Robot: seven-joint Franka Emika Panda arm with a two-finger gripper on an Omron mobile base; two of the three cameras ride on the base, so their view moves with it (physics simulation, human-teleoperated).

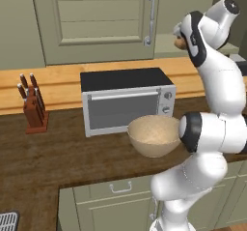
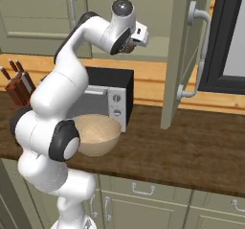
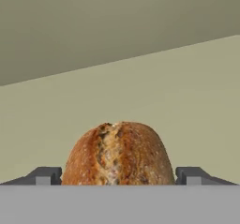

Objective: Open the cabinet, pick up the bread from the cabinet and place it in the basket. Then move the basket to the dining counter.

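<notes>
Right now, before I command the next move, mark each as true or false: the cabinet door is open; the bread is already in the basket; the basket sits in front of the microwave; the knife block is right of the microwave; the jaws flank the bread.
1. The cabinet door is open. True.
2. The bread lies in the basket. False: it is up at the gripper, inside the cabinet.
3. The basket sits in front of the microwave. True.
4. The knife block stands right of the microwave. False: left.
5. The jaws flank the bread. True.
</notes>
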